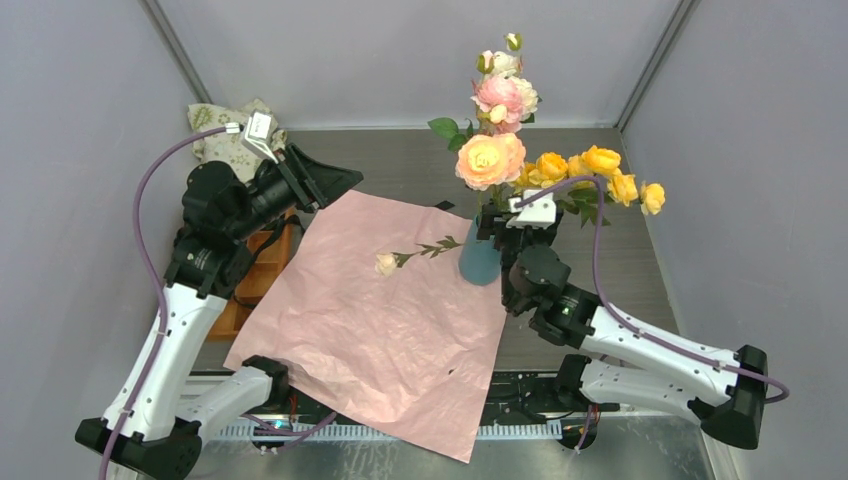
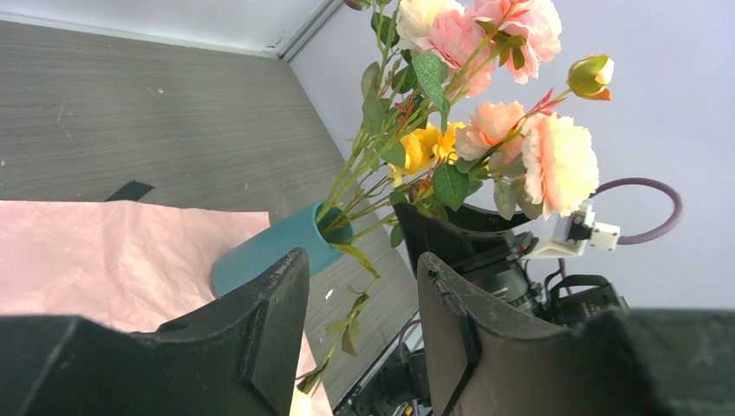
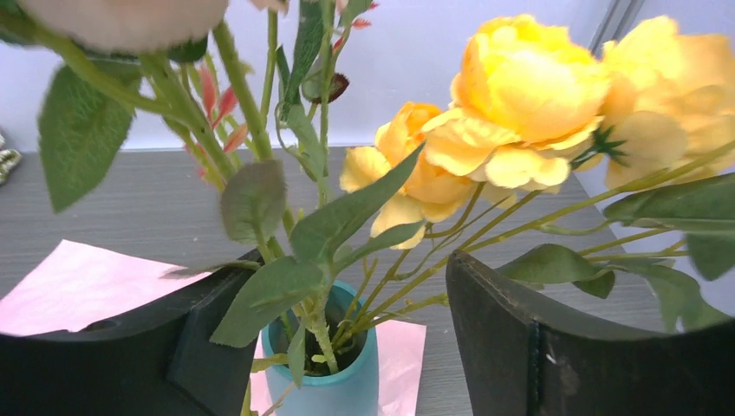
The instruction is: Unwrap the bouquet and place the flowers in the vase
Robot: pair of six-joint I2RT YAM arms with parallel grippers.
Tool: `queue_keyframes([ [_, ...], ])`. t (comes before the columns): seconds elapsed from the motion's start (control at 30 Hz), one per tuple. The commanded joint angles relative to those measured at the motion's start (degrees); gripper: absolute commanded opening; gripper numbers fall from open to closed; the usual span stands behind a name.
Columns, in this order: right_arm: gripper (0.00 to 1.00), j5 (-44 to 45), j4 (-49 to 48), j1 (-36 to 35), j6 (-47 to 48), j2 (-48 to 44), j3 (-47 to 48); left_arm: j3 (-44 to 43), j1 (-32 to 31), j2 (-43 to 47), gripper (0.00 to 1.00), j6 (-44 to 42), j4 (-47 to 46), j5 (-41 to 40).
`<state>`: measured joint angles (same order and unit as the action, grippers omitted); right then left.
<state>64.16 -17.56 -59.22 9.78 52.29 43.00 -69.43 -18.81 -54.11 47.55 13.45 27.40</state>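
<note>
The teal vase (image 1: 478, 262) stands upright at the right edge of the flattened pink wrapping paper (image 1: 380, 325). Pink, peach and yellow flowers (image 1: 520, 150) stand in it, stems down in its mouth (image 3: 334, 334). One small white flower (image 1: 388, 264) hangs out of the vase mouth to the left, over the paper. My right gripper (image 1: 503, 222) is open just above the vase mouth, its fingers (image 3: 520, 338) on either side of the stems without pinching them. My left gripper (image 1: 335, 180) hangs open and empty over the paper's far left corner, facing the vase (image 2: 269, 247).
A beige green-printed bag (image 1: 228, 135) lies at the back left. An orange tray (image 1: 255, 285) sits under the left arm. A small black scrap (image 1: 445, 205) lies beyond the paper's far edge. Grey walls close in the left, right and back.
</note>
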Motion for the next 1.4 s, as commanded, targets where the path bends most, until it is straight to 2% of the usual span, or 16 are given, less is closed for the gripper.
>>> queue_keyframes([
  [0.0, 0.83, -2.5, 5.4, 0.1, -6.5, -5.1, 4.2, 0.1, -0.2, -0.3, 0.50, -0.1, -3.6, -0.3],
  [0.23, 0.99, -9.6, 18.1, 0.0, -14.5, -11.4, 9.8, 0.7, -0.3, -0.2, 0.51, 0.1, -3.6, -0.9],
  [0.53, 0.99, -20.3, 27.9, 0.0, -22.1, -17.0, 15.0, 1.0, -0.3, -0.6, 0.52, 0.7, -3.7, -1.0],
  [0.7, 1.00, -21.1, 29.3, 0.0, -24.7, -20.3, 16.6, 1.4, -0.3, -0.2, 0.53, 0.8, -3.5, -1.2],
  [0.8, 1.00, -15.7, 31.0, 0.0, -25.9, -21.5, 18.6, 1.3, -0.3, -0.2, 0.53, 0.9, -3.5, -1.4],
  [1.0, 0.99, 16.5, 45.8, 0.0, -30.9, -18.3, 29.9, 0.8, -0.3, 0.1, 0.53, 1.0, -2.4, -1.7],
  [1.1, 1.00, 28.6, 54.5, 0.0, -34.7, -17.5, 34.8, 1.3, -0.3, 0.8, 0.54, 0.6, -2.0, -2.7],
  [1.23, 0.99, 34.2, 69.9, 0.0, -46.7, -19.2, 40.3, 0.8, -0.3, 0.2, 0.54, 0.2, -1.2, -2.8],
  [1.37, 0.99, 35.3, 71.1, 0.0, -45.5, -22.2, 40.9, 0.8, -0.3, -0.1, 0.54, 0.2, -1.3, -2.8],
])
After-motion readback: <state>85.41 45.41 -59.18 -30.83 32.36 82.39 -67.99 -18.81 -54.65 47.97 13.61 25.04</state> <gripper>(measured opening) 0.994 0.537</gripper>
